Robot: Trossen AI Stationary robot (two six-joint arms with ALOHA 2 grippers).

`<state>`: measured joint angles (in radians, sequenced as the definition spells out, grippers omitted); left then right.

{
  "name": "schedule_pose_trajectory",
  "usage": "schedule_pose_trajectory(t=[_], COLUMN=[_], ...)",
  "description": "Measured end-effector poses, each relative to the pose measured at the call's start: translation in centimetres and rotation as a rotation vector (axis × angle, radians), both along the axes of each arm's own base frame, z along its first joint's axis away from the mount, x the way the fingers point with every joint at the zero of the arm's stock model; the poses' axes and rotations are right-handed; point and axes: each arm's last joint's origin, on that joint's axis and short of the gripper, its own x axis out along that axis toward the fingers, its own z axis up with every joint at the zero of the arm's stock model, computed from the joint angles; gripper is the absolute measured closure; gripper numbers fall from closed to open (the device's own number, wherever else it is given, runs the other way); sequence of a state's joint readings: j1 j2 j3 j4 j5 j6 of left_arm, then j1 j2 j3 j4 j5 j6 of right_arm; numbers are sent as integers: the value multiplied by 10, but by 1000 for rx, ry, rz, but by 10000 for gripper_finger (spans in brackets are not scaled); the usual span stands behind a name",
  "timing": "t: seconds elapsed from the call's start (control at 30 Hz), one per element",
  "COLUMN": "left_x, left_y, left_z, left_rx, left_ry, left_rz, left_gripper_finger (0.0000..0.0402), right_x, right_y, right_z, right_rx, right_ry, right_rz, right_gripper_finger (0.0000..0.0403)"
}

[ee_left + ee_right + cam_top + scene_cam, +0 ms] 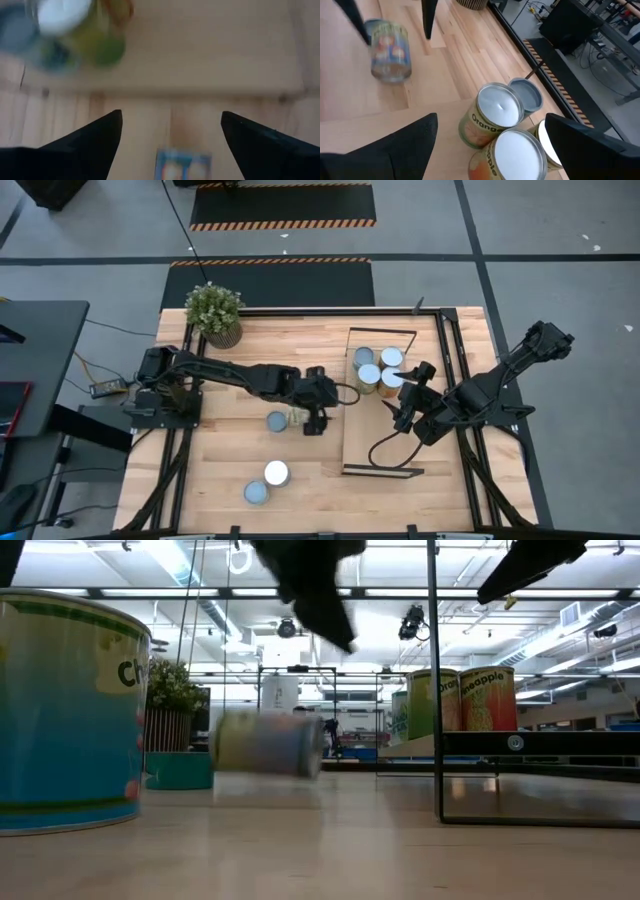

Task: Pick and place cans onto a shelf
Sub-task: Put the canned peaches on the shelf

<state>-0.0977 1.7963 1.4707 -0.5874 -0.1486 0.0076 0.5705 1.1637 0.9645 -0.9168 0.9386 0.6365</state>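
One can [284,420] lies on its side on the tabletop, blurred in the low view [270,744] and in the right wrist view [390,50]. My left gripper [313,420] hangs open above it, clear of it [312,585]; its own view [170,127] shows wide-spread fingers. Several cans [378,368] stand upright on the far end of the shelf [385,445]. My right gripper [408,395] is open and empty just above and beside them [491,117]. Two more cans [275,473] [256,493] stand near the table's front edge.
A potted plant [215,312] stands at the table's far left corner. The shelf's thin black frame [382,330] rises at its short ends. One front can fills the low view's left side [60,710]. Bare tabletop lies between the fallen can and the shelf.
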Motion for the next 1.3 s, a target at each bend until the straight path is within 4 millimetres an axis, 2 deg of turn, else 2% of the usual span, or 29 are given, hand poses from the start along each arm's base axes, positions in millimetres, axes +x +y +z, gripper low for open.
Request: schedule_pose_trajectory(t=[0.1,0.23,0.4,0.57,0.7,0.83,1.0,1.3], left_x=[-14,-25,-28,-30,-31,-31,-35,-36], left_y=[5,9,17,18,19,22,29,45], left_z=[-7,-30,-39,-40,-51,-53,-66,-97], left_rx=[21,28,-88,-106,-104,-65,91,88], left_ry=[152,265,284,307,378,385,421,497], left_rz=[12,10,41,73,80,77,50,87], left_gripper_finger=[57,57,56,51,45,44,44,44], right_x=[1,3,5,7,7,8,9,10], right_y=[1,3,4,5,5,6,2,1], right_z=[0,-2,-3,-4,-4,-6,-11,-22], right_rx=[2,1,-3,-1,4,13,9,27], right_ry=[-9,-8,-9,-11,-12,-16,-6,-6], right_rz=[2,2,0,2,4,10,-7,-3], right_gripper_finger=[26,26,26,26,26,26,26,26])
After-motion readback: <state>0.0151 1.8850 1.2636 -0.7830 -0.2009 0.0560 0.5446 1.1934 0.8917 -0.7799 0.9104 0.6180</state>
